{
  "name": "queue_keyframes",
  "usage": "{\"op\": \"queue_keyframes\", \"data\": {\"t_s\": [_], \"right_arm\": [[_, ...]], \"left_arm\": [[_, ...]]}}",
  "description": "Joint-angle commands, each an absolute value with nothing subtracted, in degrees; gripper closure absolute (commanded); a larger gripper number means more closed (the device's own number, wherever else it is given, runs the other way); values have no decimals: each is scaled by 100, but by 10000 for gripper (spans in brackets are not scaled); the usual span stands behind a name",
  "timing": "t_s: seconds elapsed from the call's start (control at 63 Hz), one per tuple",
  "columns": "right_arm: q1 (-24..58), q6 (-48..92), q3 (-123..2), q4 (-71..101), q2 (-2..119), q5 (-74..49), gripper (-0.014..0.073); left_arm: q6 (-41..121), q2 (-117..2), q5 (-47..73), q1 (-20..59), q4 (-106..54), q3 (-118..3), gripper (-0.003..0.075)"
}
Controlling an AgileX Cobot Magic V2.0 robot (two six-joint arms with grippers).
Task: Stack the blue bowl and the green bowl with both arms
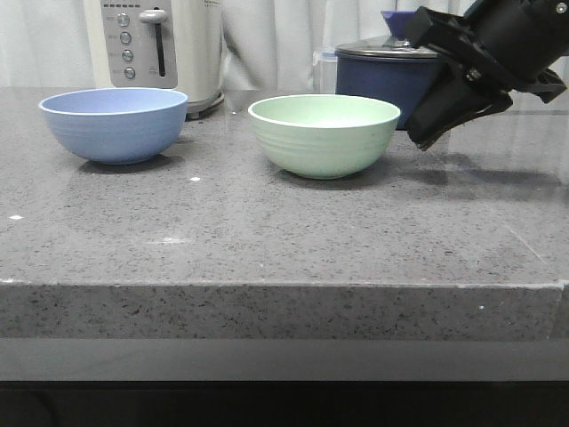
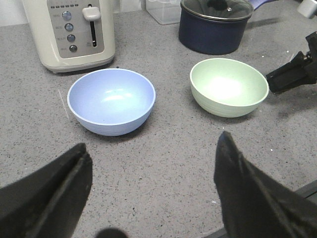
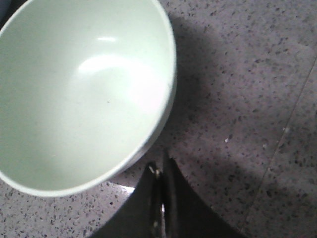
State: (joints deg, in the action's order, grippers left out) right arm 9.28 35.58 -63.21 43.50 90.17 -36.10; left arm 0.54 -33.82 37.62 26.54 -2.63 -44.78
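Toward the surface's back edge, the blue bowl (image 1: 114,124) and green bowl (image 1: 324,133) sit apart, unstacked. Right hand (image 1: 425,135), fingers together, hovers beside green; left hand (image 2: 153,193) spread, empty.

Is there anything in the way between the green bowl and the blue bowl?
Nothing visible. Only bare counter lies between the green bowl and the blue bowl. The toaster and pot stand behind them, out of the path.
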Motion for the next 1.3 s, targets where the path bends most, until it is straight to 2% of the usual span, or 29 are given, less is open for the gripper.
{"op": "queue_keyframes", "data": {"t_s": [0.0,0.492,0.667,0.921,1.128,1.287], "right_arm": [[925,3630,-6489,4570,8817,-3384,657],[925,3630,-6489,4570,8817,-3358,657],[925,3630,-6489,4570,8817,-3358,657],[925,3630,-6489,4570,8817,-3358,657],[925,3630,-6489,4570,8817,-3358,657],[925,3630,-6489,4570,8817,-3358,657]], "left_arm": [[73,-3429,3321,2692,-274,-4618,209],[0,-3709,3482,2692,-119,-4694,209],[-486,-4541,3950,2447,459,-5241,209],[-486,-6140,4593,1504,448,-6286,209],[-338,-7406,4865,875,-35,-7101,209],[532,-8265,4945,545,-1351,-7702,209]]}}
